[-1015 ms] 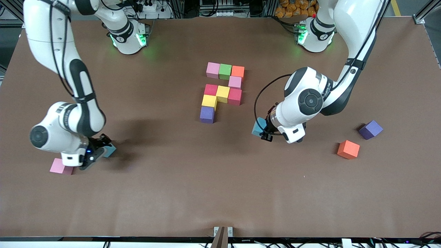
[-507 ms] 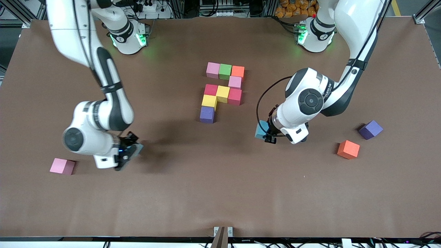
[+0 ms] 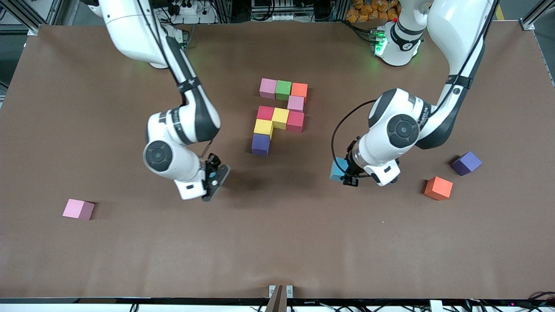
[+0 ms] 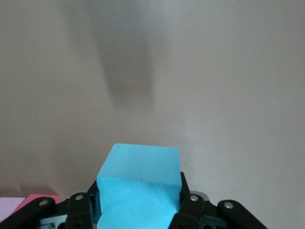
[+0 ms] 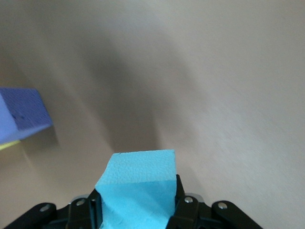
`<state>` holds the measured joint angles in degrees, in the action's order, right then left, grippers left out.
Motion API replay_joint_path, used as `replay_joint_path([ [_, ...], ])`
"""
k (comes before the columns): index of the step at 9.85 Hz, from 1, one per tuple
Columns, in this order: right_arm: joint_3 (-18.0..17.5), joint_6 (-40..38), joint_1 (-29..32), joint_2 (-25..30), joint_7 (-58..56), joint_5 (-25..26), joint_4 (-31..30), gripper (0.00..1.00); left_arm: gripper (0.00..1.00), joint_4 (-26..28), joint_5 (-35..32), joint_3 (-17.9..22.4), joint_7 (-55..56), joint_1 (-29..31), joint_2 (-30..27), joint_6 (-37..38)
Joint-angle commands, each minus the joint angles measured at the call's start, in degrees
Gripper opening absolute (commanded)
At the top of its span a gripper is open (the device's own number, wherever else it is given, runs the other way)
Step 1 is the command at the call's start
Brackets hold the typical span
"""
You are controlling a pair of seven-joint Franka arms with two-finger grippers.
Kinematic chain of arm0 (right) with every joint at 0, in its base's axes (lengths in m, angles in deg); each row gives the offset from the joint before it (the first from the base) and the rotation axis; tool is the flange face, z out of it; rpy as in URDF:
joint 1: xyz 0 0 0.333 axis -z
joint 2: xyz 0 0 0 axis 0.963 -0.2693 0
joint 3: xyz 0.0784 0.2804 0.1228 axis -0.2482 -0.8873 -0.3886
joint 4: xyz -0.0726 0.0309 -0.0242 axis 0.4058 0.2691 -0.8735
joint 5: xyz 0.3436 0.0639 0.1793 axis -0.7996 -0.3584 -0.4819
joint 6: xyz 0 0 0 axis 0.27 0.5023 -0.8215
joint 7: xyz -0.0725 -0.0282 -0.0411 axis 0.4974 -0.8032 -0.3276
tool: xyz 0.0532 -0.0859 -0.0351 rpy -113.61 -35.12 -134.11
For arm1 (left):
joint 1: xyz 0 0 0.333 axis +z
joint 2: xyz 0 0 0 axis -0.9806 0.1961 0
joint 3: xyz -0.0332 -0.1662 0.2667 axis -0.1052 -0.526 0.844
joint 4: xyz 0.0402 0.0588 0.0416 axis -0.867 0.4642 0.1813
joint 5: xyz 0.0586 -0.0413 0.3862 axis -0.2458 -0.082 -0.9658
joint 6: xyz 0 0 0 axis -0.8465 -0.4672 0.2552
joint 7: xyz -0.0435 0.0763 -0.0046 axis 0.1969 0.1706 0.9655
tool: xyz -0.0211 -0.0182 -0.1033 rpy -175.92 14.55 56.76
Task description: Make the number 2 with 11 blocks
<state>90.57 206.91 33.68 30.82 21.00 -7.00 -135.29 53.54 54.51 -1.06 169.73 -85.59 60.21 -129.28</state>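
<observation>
The right gripper (image 3: 213, 177), over bare table (image 3: 277, 242) toward the right arm's end from the unfinished number 2 (image 3: 281, 115), is clenched on a sky-blue foam cube (image 5: 139, 183); the left gripper (image 3: 349, 174) grips another sky-blue cube (image 4: 139, 183) toward the left arm's end; these blocks look light and soft, best pinched on flat side faces; the front view hides most of the right gripper's cube.

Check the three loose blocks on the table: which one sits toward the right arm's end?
The loose pink block. It lies alone toward the right arm's end, while the loose orange block and loose purple block sit together toward the left arm's end.
</observation>
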Motion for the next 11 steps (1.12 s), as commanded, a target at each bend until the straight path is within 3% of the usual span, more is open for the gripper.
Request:
replay_joint_path([
  [1, 0.3, 3.7, -4.4, -2.0, 3.1, -2.1, 1.8, 0.19, 0.00, 0.1, -1.3, -0.2, -0.8, 1.1, -1.7, 0.5],
  [5, -4.3, 7.9, -6.3, -5.9, 3.8, -2.0, 7.0, 0.19, 0.00, 0.2, -1.3, -0.3, -1.7, 3.5, -2.7, 1.3],
  [9, -11.5, 15.3, -7.3, -9.1, 6.5, -1.9, 8.2, 0.17, 0.00, 0.3, -1.3, -0.3, -1.7, 5.2, -3.2, 2.4],
  [11, -11.8, 15.2, -9.2, -9.5, 6.4, -1.9, 8.2, 0.15, 0.00, 0.4, -1.2, -0.4, -1.6, 6.0, -3.9, 3.1],
])
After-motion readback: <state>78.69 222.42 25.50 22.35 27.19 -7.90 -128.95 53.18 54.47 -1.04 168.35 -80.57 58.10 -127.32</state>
